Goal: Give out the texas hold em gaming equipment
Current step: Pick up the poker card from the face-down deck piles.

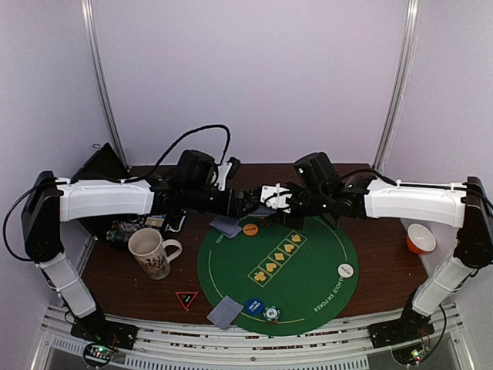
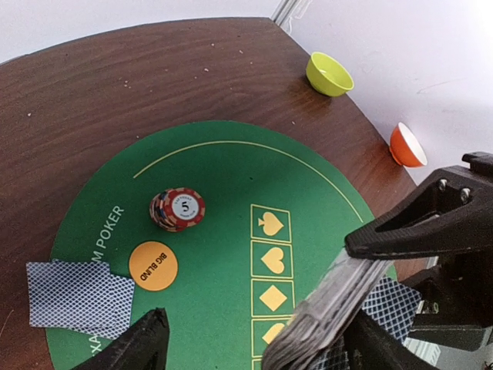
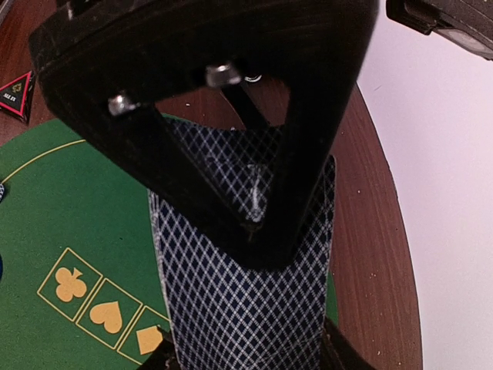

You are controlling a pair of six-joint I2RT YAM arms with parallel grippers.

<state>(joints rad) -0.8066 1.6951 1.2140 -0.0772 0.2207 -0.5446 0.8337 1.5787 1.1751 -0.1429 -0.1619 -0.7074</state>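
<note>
My right gripper (image 1: 276, 200) (image 3: 248, 347) is shut on a deck of grey-blue-backed cards (image 3: 246, 301) (image 2: 331, 308), held by its edges above the back of the green poker mat (image 1: 308, 293). My left gripper (image 1: 248, 204) (image 2: 258, 327) is open, with one finger lying against the deck's back and the other far from it. Two small piles of cards (image 1: 226, 225) (image 1: 225, 312) lie on the mat's left side. An orange button (image 1: 250, 228) (image 2: 152, 266), a red-white chip stack (image 2: 178, 209), a blue button (image 1: 254, 305), a teal-white chip stack (image 1: 270, 313) and a white button (image 1: 346, 270) lie on the mat.
A patterned cream mug (image 1: 150, 253) stands left of the mat, with clutter (image 1: 127, 231) behind it. A red-black triangle (image 1: 186, 298) lies near the front. An orange bowl (image 1: 420, 237) (image 2: 406, 145) and a yellow bowl (image 2: 329, 73) sit near the table's right edge.
</note>
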